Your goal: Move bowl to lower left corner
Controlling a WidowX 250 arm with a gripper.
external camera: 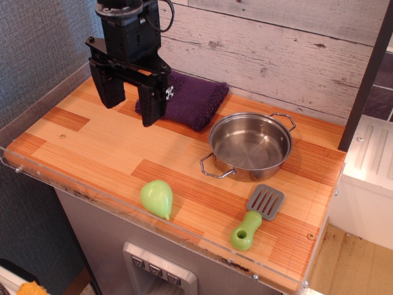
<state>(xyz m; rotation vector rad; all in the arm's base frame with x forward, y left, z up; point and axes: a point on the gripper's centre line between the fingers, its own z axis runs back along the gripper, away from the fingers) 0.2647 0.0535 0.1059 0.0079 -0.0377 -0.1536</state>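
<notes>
Bowl [250,145] sits near right back edge; gripper [130,98] hovers over back left, jaws apart, empty; lower left corner [27,150] bare.

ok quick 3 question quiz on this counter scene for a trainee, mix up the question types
1. True or false: the bowl lies inside the jaws of the gripper.
2. Multiple choice: which thing lies nearest the front acrylic rim? A) purple cloth B) green pear toy C) bowl
3. Fill in: the spatula has a grey slotted blade and a ____ handle.

Key
1. False: the open jaws hang over the back left of the countertop, apart from the bowl.
2. B
3. green
</notes>
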